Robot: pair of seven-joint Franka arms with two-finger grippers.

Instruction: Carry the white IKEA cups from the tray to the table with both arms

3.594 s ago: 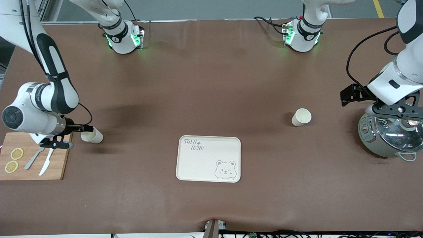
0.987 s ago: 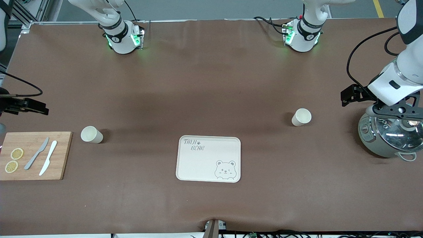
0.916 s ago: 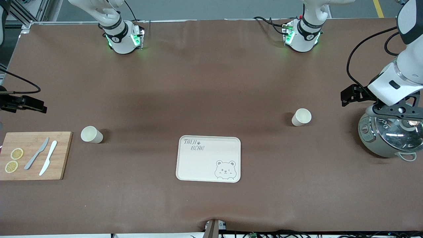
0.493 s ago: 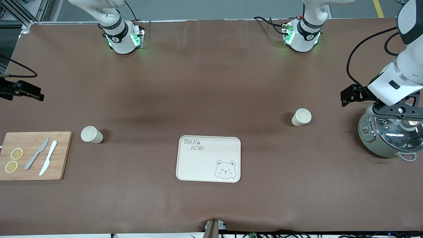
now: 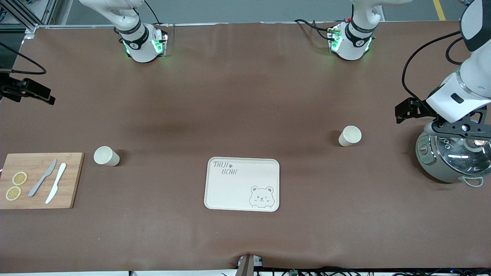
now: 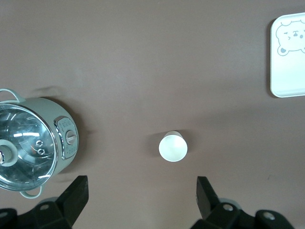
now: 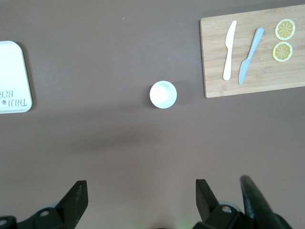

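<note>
Two white cups are seen standing upright on the brown table [image 5: 245, 96], both apart from the grippers. Starting at the right arm's end of the table, a wooden board [image 5: 73, 180] is seen. On it are laid two lemon slices [image 5: 19, 178], a grey knife [image 5: 42, 183] and a white knife [image 5: 56, 188]. Just beside the board, toward the middle of the table, the first cup [image 5: 106, 156] is found; nothing is touching it. The right gripper [image 7: 140, 202] is held high over the bare table at this end, and its fingers [image 7: 76, 198] are spread wide with nothing between them. In the right wrist view the first cup [image 7: 163, 94] is seen from above, with the board [image 7: 252, 81] beside it.

In the middle of the table, nearer to the front camera than both cups, a cream tray [image 5: 218, 191] with a bear drawing is laid flat. Nothing is on it.

Toward the left arm's end, the second cup [image 5: 349, 136] is found on the bare table, well apart from the tray. Near it, at the table's end, a grey pot [image 5: 433, 168] with a glass lid [image 5: 458, 153] is set. The left gripper [image 6: 143, 198] is held up over the pot's edge, and its fingers [image 6: 78, 193] are spread wide and hold nothing. In the left wrist view the second cup [image 6: 173, 147] is seen between the pot [image 6: 62, 138] and the tray [image 6: 286, 71].
</note>
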